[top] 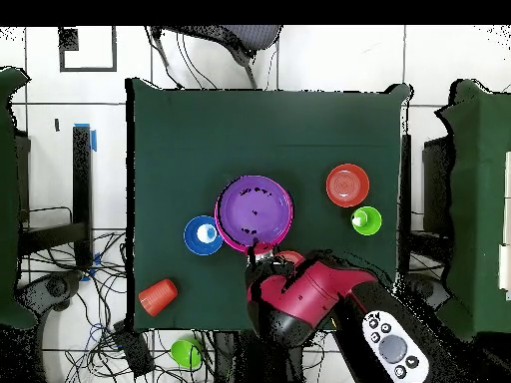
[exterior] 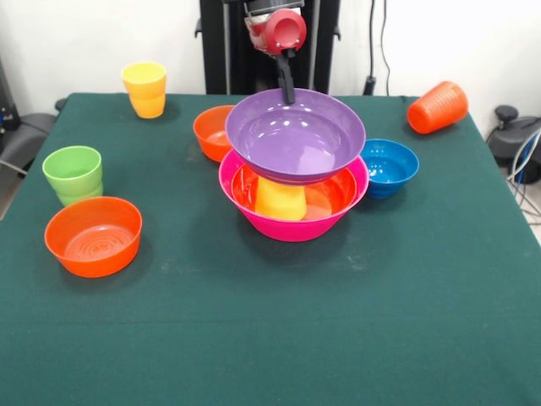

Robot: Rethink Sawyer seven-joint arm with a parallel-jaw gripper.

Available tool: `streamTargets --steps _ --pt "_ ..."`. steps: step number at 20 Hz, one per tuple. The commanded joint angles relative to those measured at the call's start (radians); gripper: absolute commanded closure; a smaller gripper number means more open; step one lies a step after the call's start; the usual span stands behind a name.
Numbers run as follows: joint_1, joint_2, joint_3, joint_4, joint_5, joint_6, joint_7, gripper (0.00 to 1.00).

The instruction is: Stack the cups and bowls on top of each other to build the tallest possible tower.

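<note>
On the dark green cloth-covered table (exterior: 270,338), left to right in the front view: a glossy small orange plastic bowl (exterior: 93,236), the multi-coloured bowl tower (exterior: 293,169) at centre, and a white wall behind. Whether the hand (exterior: 287,85) grips the purple bowl's rim cannot be told.

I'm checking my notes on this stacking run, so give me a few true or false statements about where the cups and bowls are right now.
1. The purple bowl sits on top of the tower. True.
2. The orange cup stands upright. False: it lies on its side near the table's corner.
3. A yellow cup stands inside the pink bowl, under the purple one. True.
4. The blue bowl is stacked on the tower. False: it rests on the table beside the pink bowl.
5. The green cup lies inside an orange bowl. False: it stands on the table.
</note>
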Motion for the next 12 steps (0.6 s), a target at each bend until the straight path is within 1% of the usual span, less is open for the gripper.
streamTargets --steps 1,3,8,12 --pt "0.019 0.013 -0.013 -0.054 -0.087 -0.043 0.097 1.0" --pt "0.016 0.015 -0.013 -0.055 -0.088 -0.043 0.095 1.0" --pt "0.044 0.015 -0.05 -0.066 -0.109 -0.072 0.114 1.0" --pt "0.046 0.015 -0.056 -0.074 -0.11 -0.083 0.114 1.0"
